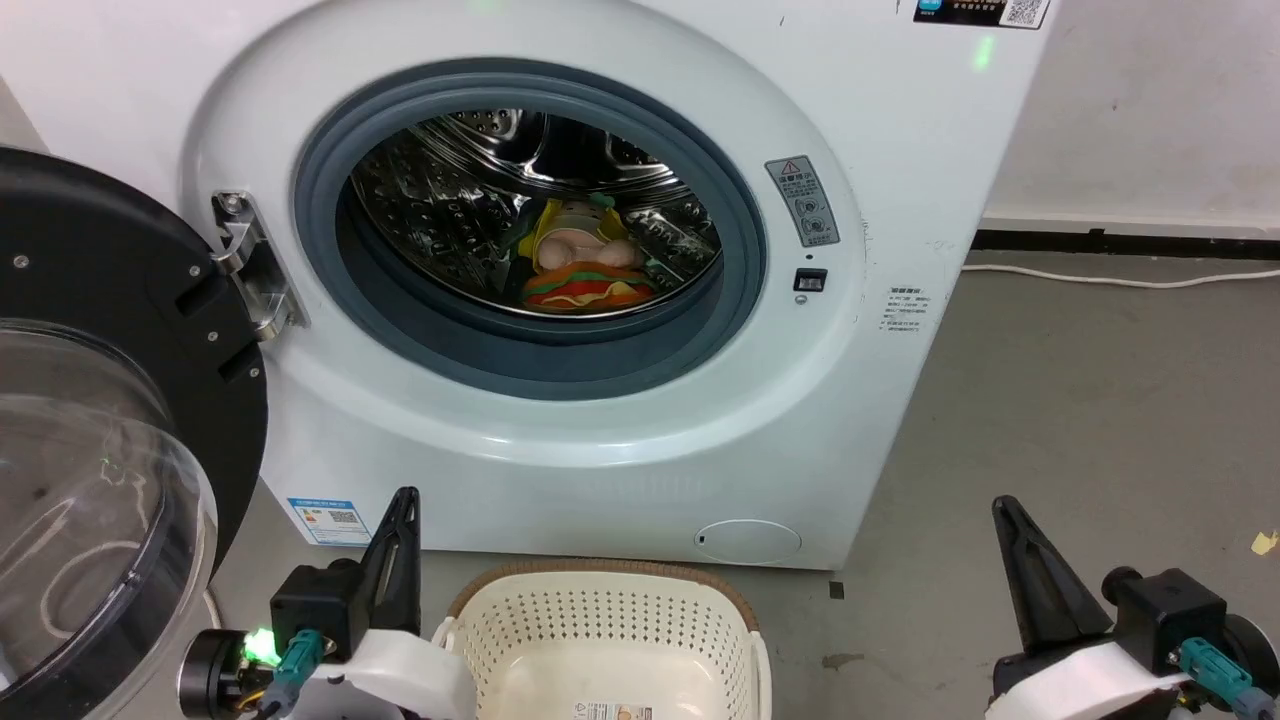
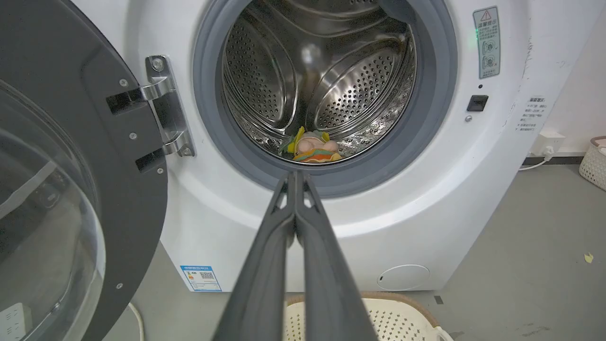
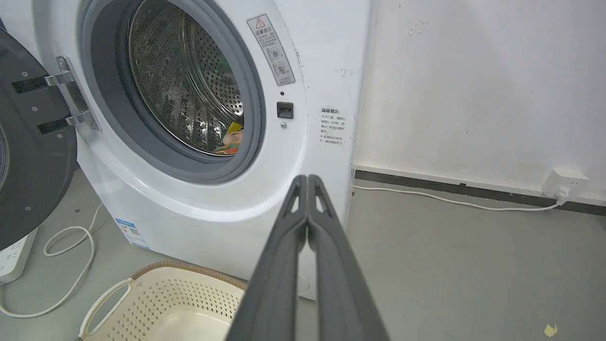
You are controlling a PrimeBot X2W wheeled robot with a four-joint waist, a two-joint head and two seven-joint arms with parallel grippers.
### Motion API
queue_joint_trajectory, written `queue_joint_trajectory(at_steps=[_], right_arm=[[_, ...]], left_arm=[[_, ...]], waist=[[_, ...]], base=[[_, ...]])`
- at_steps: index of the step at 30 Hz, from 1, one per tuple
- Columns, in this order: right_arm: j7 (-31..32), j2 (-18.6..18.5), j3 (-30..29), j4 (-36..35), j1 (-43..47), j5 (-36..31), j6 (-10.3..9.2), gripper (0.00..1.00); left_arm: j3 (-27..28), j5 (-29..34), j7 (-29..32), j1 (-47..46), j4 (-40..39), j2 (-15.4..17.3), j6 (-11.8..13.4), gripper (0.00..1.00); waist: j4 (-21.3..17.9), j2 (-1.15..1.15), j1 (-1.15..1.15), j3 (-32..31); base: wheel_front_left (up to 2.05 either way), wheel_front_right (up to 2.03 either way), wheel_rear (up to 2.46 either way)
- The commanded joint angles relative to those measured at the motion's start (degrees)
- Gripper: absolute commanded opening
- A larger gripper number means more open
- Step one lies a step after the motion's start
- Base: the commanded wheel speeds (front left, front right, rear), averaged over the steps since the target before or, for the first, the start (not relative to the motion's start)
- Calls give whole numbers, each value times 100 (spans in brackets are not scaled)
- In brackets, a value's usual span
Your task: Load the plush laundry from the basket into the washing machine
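Observation:
The plush laundry (image 1: pixel 585 262) lies inside the steel drum of the washing machine (image 1: pixel 900 160), near the front of the drum floor; it is also seen as the plush (image 2: pixel 313 149) and, partly hidden by the porthole rim, the plush (image 3: pixel 231 142). The door (image 1: pixel 90 420) stands swung open at the left. The cream basket (image 1: pixel 600 625) sits on the floor before the machine, with no plush in the part I see. My left gripper (image 1: pixel 405 497) is shut and holds nothing, left of the basket. My right gripper (image 1: pixel 1003 505) is shut and holds nothing, over the floor at the right.
A white cable (image 1: pixel 1120 278) runs along the floor by the wall to a socket (image 3: pixel 565 182). Another cable (image 3: pixel 71 265) and a power strip (image 3: pixel 12 255) lie under the open door. A second basket (image 2: pixel 594 161) stands at the far right. Bare grey floor (image 1: pixel 1100 420) lies right of the machine.

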Motion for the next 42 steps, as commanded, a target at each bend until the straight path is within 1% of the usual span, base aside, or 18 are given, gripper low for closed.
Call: queue_joint_trajectory(at_steps=[1,42], right_arm=[[39,-5,10,19,-72,-58,-2,0],[544,-8,49,46,-195,-334,-4,0]], left_arm=[[37,42,38,67,-37,-20,-21,0],[373,372,541,103,-245,-148,-82,0]], waist=[[0,0,0,-1],[-12,0,0,-80]], base=[[0,0,0],[0,0,0]])
